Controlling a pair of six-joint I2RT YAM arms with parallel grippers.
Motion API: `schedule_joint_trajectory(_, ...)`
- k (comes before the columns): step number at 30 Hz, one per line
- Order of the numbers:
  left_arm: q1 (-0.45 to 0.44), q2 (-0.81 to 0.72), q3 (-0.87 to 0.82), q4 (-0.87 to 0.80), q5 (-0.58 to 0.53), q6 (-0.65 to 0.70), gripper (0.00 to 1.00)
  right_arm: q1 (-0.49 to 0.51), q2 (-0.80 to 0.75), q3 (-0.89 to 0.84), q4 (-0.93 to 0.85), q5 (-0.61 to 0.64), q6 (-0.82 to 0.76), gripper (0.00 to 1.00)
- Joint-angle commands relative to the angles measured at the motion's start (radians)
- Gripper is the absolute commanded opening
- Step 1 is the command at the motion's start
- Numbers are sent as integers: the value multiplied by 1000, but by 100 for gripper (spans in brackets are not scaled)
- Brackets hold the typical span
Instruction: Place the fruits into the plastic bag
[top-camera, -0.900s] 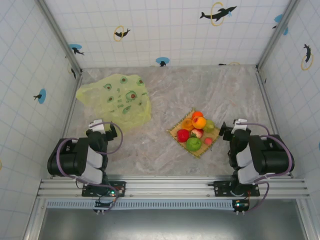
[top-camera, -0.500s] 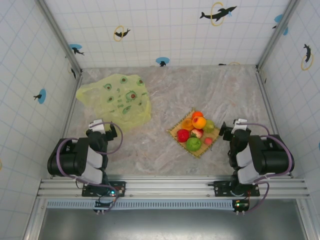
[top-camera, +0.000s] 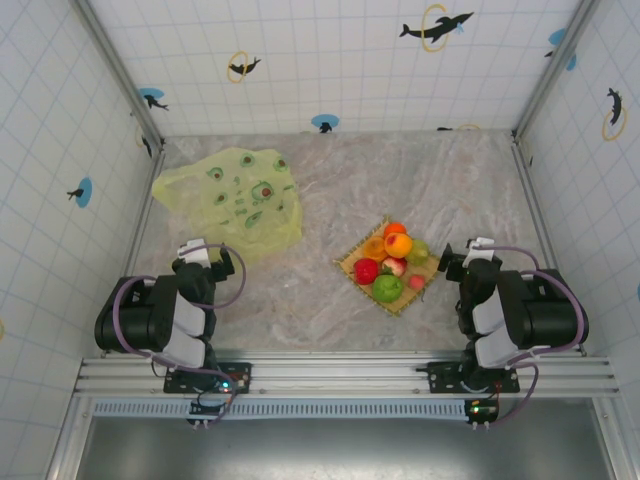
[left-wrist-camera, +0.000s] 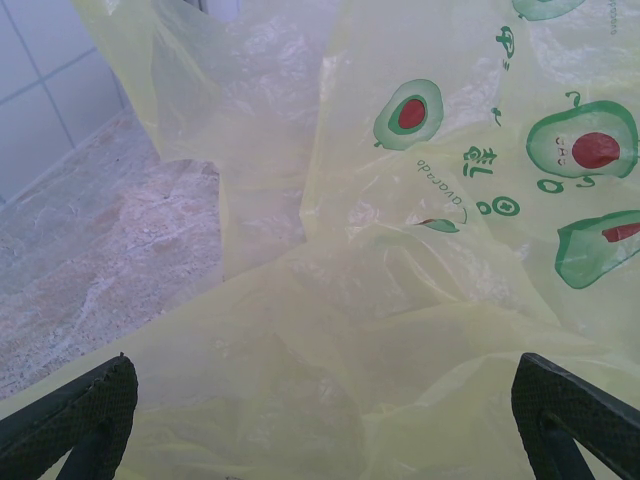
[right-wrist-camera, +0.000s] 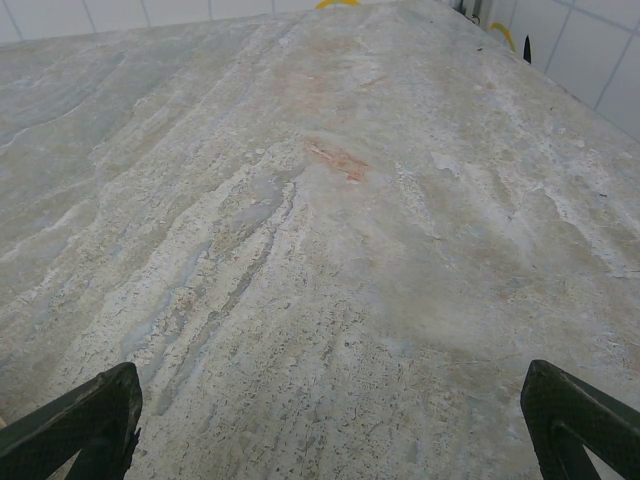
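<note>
The fruits (top-camera: 392, 262) sit heaped on a woven mat (top-camera: 349, 260), off to the left of the right fingers (right-wrist-camera: 80, 420) and near them, with none in the plastic bag (top-camera: 235, 195) yet. We find no change over the last second. Against the earlier top view, both arms are parked in the same folded pose, the heap has the same outline, and the bag's creases match. We read this as the very start of the task, with every fruit yet to be moved. The left fingers (left-wrist-camera: 75, 415) are spread wide with nothing between their tips. In the left wrist view the crinkled yellow-green film of the bag lies just ahead of them and runs under the gap between them. We cannot tell from that view where the bag's mouth is or whether it gapes. The right fingers are spread just as wide and hold nothing, with only bare worktop (right-wrist-camera: 320, 250) ahead of them. We judge the likely opening move to be the left fingers reaching forward to find and lift an edge of the bag. The right fingers would then swing left toward the nearest fruit.
</note>
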Motion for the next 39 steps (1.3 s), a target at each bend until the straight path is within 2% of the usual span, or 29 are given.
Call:
schedule_joint_trajectory(1,10,0,-5,-3,21,-9,98,-10,-6,-19,35,-19,1,100)
schedule_joint_trajectory(5,12,-1,-5,-2,22,-10,98,-7,-7,-23,40,-17,0,100)
schedule_joint_trajectory(8,12,-30,9,-49,-36,-28,98,-9,-62,-33,21,47,22,100)
schedule_joint_trajectory(13,11,-201,147,-440,-214,-124,98,-19,-312,-5,-232,157,87,99)
schedule_joint_trajectory(15,10,-273,223,-631,-280,-207,98,-31,-422,35,-363,184,136,100)
schedule_joint_trajectory(17,12,-327,307,-837,-314,-357,98,-34,-501,86,-466,192,170,100)
schedule_joint_trajectory(19,12,-366,388,-1015,-291,-488,98,-34,-557,146,-560,145,174,99)
schedule_joint_trajectory(22,12,-407,463,-1143,-107,-576,98,-8,-586,269,-739,44,240,94)
schedule_joint_trajectory(24,12,-426,480,-1189,-12,-609,98,79,-568,356,-856,-6,251,92)
schedule_joint_trajectory(26,11,-422,483,-1213,13,-603,98,208,-537,422,-946,12,228,92)
schedule_joint_trajectory(30,25,-351,561,-1343,-139,-563,98,443,-452,497,-994,-21,214,92)
schedule_joint_trajectory(33,59,-286,585,-1349,-176,-560,98,565,-360,549,-1002,-63,230,91)
schedule_joint_trajectory(36,122,-214,602,-1345,-142,-574,98,655,-269,592,-1004,-98,234,92)
schedule_joint_trajectory(39,166,-136,616,-1323,-27,-585,97,728,-204,633,-1012,-120,217,92)
